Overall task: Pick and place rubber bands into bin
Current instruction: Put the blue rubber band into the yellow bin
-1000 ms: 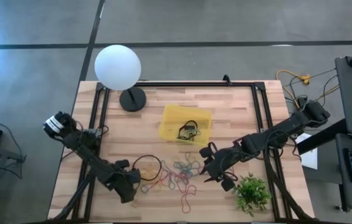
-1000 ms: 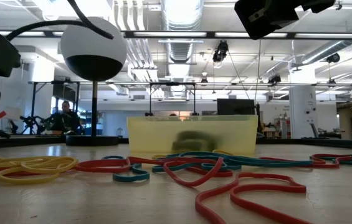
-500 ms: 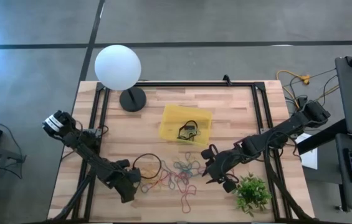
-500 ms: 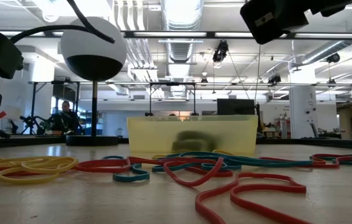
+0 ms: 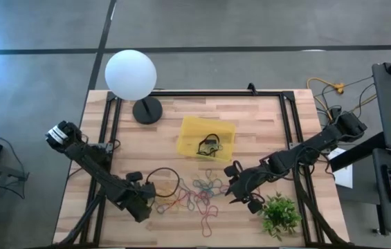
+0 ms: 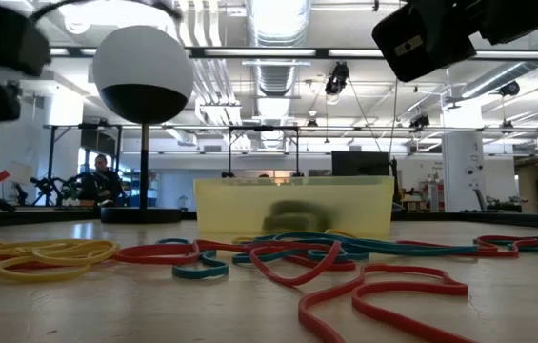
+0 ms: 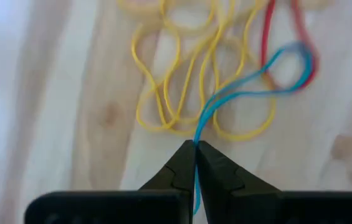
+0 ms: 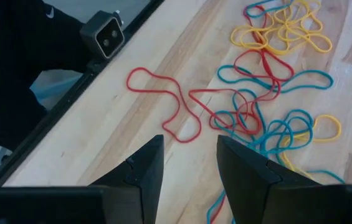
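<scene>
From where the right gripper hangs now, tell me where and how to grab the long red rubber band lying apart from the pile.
Probably best to take the long red rubber band at its narrow waist, where two strands run close together, coming straight down. It lies flat on the wooden table, so fingers must straddle the strands. The right gripper is open already.
</scene>
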